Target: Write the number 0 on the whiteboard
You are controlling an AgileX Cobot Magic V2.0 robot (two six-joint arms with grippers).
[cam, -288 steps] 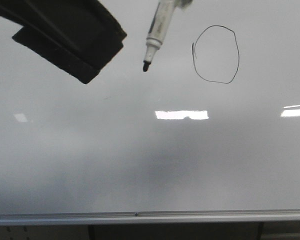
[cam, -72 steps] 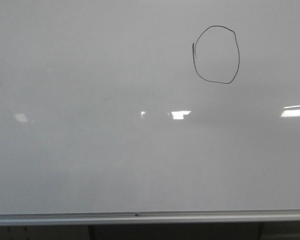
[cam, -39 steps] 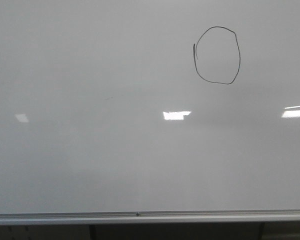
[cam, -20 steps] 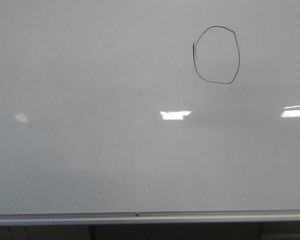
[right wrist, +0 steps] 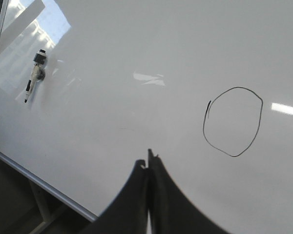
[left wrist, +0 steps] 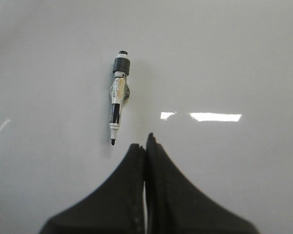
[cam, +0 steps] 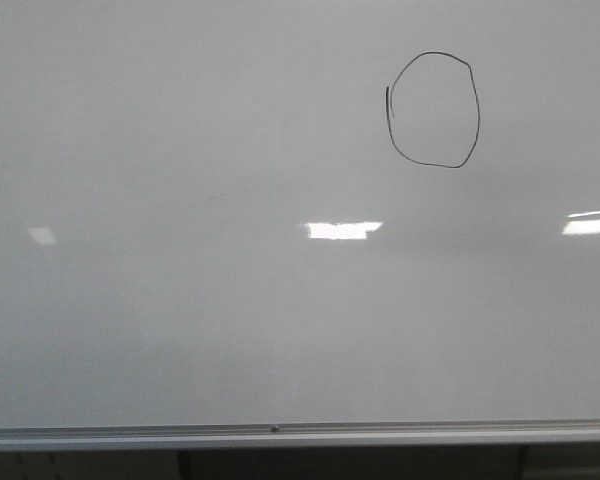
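The whiteboard (cam: pixel 180 330) fills the front view, its silver rail along the near edge. The number 0 (cam: pixel 477 105), a thin black oval, is drawn at the upper right; it also shows in the right wrist view (right wrist: pixel 260 117). A white and black marker (left wrist: pixel 118 100) lies on the board, uncapped, its tip toward my left gripper (left wrist: pixel 145 145), a little apart from it. The marker also shows far off in the right wrist view (right wrist: pixel 35 75). My left gripper is shut and empty. My right gripper (right wrist: pixel 148 161) is shut and empty above the board. No gripper shows in the front view.
Bright rectangular light reflections (cam: pixel 342 230) lie on the board. The board's aluminium edge rail (right wrist: pixel 44 187) runs near my right gripper, with dark space below it.
The left gripper and the marker it held, in the front view seven seconds ago, have left that view. The middle light reflection has shifted and widened. The drawn 0 is unchanged.
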